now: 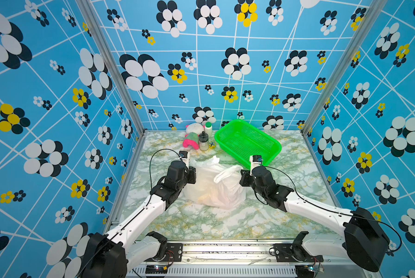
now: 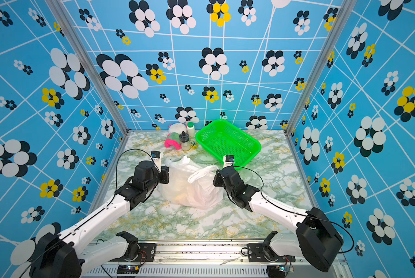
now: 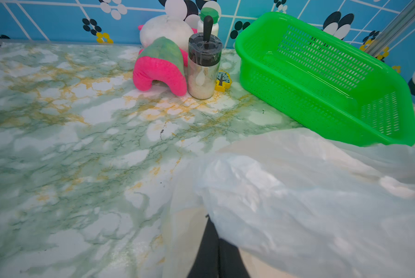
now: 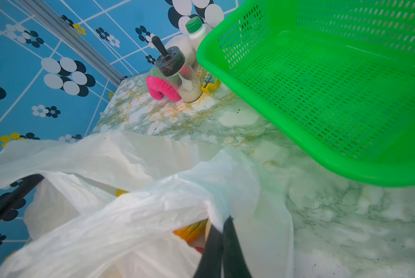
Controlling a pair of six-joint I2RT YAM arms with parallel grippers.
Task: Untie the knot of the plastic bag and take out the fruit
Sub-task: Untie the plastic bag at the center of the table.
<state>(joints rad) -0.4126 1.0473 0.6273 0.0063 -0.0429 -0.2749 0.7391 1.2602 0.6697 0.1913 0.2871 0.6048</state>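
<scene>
The plastic bag (image 1: pixel 216 190) (image 2: pixel 192 190), white and translucent, lies crumpled mid-table between my two arms. My left gripper (image 1: pixel 192 177) (image 3: pixel 217 240) is shut on the bag's film at its left edge. My right gripper (image 1: pixel 243 179) (image 4: pixel 223 226) is shut on the film at the bag's right side, beside a loose handle loop (image 1: pixel 225 174). The mouth gapes in the right wrist view, where an orange-yellow fruit (image 4: pixel 192 231) shows inside. Yellowish fruit (image 1: pixel 204 198) shows dimly through the film in both top views. The knot is out of view.
A green basket (image 1: pixel 247 142) (image 3: pixel 322 79) stands tilted behind the bag at the back right. A pink-and-white plush toy (image 1: pixel 192 139), a black-lidded jar (image 1: pixel 203 142), a green-capped white bottle (image 1: pixel 208 128) and a small yellow piece (image 3: pixel 223 81) cluster at the back wall.
</scene>
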